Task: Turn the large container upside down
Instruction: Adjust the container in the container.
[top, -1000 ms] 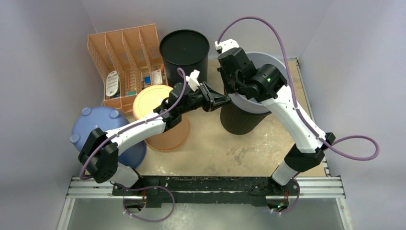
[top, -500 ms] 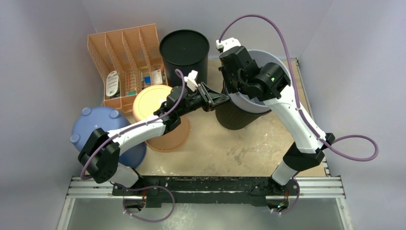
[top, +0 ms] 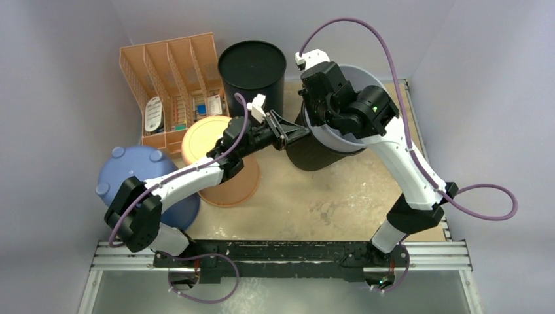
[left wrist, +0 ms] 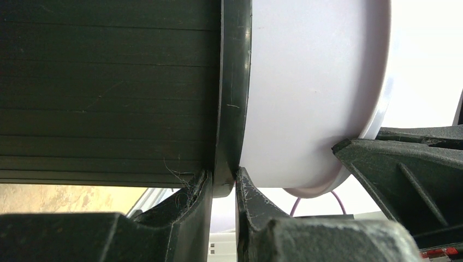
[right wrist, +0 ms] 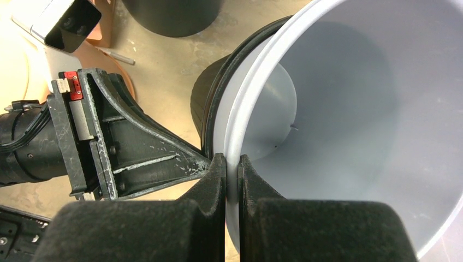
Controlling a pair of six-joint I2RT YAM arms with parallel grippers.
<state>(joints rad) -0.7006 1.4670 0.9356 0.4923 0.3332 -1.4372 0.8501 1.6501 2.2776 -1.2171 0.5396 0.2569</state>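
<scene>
Left claw (left wrist: 224,183) pinches the rim of the black ribbed container (left wrist: 109,82), as its wrist view shows; right claw (right wrist: 232,164) clamps the pale bucket (right wrist: 349,109) nested inside. Overhead, both sit tilted, far right on the desk (top: 327,203).

We're hunting for lettering now, and nothing comes up that we can read. In the rack (top: 171,70), a few packets (top: 153,115) show printed labels (top: 213,104), white, dark and blue, but from the top view they're far too small and blurred for us to make out.
</scene>
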